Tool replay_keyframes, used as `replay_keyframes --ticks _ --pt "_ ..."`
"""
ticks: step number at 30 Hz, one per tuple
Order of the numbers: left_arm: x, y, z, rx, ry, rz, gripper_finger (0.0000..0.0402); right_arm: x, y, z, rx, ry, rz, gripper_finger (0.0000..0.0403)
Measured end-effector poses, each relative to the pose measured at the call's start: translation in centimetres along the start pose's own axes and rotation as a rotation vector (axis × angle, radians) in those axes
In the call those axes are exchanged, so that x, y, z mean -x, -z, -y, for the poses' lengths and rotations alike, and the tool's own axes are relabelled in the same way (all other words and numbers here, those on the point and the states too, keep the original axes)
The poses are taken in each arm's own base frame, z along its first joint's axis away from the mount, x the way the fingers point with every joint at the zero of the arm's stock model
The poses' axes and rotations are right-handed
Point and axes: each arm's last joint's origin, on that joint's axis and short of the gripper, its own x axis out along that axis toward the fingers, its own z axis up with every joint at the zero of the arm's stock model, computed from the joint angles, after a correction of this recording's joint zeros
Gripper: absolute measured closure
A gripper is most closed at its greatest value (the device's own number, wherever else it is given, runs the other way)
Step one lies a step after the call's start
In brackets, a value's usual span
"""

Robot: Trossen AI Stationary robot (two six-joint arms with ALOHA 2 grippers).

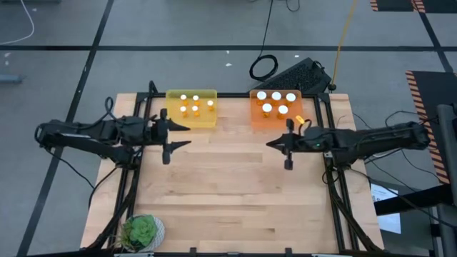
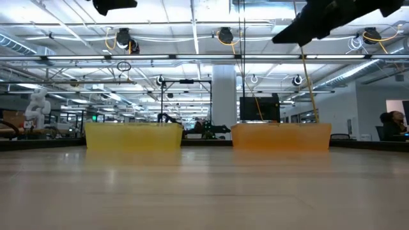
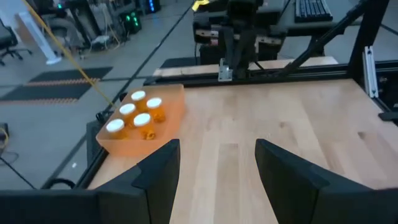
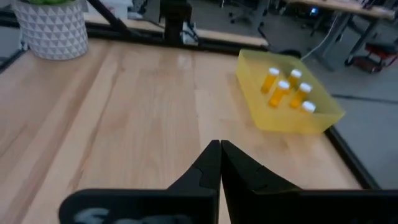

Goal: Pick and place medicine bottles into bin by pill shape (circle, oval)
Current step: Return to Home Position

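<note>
Left fingers (image 1: 171,135) spread wide, holding nothing; right fingers (image 1: 287,143) pinched together, empty too, both over bare table (image 1: 228,185) mid-frame. Further up, bottles (image 1: 195,104) sit in the yellow bin (image 1: 191,108), more in the orange bin (image 1: 277,108) beside it.

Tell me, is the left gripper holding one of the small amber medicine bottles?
No. The left gripper is open, with only bare wooden table between its fingers.

An industrial lab: truss ceiling lights (image 2: 225,35), workstation monitors (image 2: 259,107), taped floor (image 1: 71,43).
</note>
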Motion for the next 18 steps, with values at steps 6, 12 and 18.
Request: replay_keyframes --ticks 6,12,18 --pt "-0.9 1.4 0.3 -0.028 0.0 0.007 0.0188 2.5 -0.5 0.5 0.01 0.006 0.06 0.0399" --pt "-1.1 2.2 0.5 -0.015 0.016 0.014 0.0188 4.3 -0.3 0.8 0.01 0.007 0.076 0.0399" --pt "-2.3 5.0 1.4 0.01 0.077 0.046 0.0188 4.9 0.3 0.7 0.009 -0.05 0.088 0.0399"
